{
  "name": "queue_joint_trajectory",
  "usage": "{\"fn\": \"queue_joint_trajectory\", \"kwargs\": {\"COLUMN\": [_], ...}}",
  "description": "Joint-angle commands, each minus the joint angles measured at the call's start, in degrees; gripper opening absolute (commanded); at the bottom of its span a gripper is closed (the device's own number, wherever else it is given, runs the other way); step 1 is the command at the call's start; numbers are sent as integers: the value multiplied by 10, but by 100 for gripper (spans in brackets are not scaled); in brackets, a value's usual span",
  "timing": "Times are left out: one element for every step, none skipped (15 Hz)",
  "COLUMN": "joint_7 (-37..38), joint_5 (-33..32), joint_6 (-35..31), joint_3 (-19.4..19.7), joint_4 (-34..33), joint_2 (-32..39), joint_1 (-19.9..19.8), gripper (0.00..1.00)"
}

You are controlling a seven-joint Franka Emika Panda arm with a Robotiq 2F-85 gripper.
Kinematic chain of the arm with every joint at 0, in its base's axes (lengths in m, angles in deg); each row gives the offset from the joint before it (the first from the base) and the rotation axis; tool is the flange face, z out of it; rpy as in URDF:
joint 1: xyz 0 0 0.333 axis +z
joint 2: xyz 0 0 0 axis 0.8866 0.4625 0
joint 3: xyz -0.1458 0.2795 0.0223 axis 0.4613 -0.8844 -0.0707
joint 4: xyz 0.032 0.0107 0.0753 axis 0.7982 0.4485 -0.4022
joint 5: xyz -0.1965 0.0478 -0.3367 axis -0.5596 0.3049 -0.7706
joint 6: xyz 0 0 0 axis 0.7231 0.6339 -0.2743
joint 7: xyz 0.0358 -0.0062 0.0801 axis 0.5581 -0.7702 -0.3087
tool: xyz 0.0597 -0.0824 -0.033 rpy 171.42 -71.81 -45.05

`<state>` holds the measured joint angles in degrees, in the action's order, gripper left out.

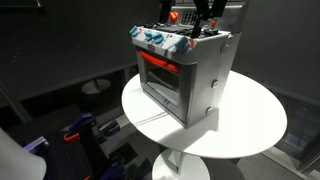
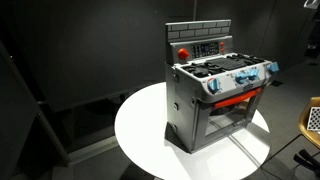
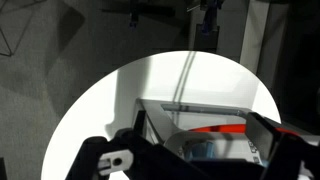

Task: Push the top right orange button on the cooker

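Note:
The cooker [image 1: 185, 75] is a silver-grey toy stove that stands on a round white table [image 1: 250, 130] and shows in both exterior views [image 2: 215, 100]. It has a red-orange oven door handle, blue knobs along the front and a raised rear panel. A round red-orange button [image 2: 183, 53] sits on that panel and also shows in an exterior view [image 1: 173, 17]. My gripper [image 1: 205, 20] hangs above the cooker's front, apart from it. In the wrist view my gripper [image 3: 195, 152] has its fingers wide apart with nothing held, and the cooker [image 3: 190, 108] lies between them below.
The table [image 2: 140, 130] stands on a single pedestal with dark curtains behind it. Blue and dark equipment [image 1: 75, 130] lies on the floor beside it. A wooden chair edge [image 2: 312, 120] shows at the frame's edge. A tripod-like stand [image 3: 140, 15] stands beyond the table.

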<state>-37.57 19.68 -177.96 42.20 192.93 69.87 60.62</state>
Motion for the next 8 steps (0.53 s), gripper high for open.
{"fn": "queue_joint_trajectory", "kwargs": {"joint_7": [-5, -5, -5, -5, -2, 4, 10, 15], "joint_5": [5, 5, 5, 5, 5, 6, 8, 10], "joint_6": [1, 1, 1, 1, -2, -5, -8, -11], "joint_3": [-19, -19, -19, -19, -19, -22, -26, -31], "joint_4": [-1, -1, -1, -1, -3, -6, -11, -14], "joint_2": [2, 2, 2, 2, 4, 7, 9, 11], "joint_1": [-20, -20, -20, -20, -20, -21, -23, -25], "gripper": [100, 100, 100, 100, 100, 100, 100, 100]}}
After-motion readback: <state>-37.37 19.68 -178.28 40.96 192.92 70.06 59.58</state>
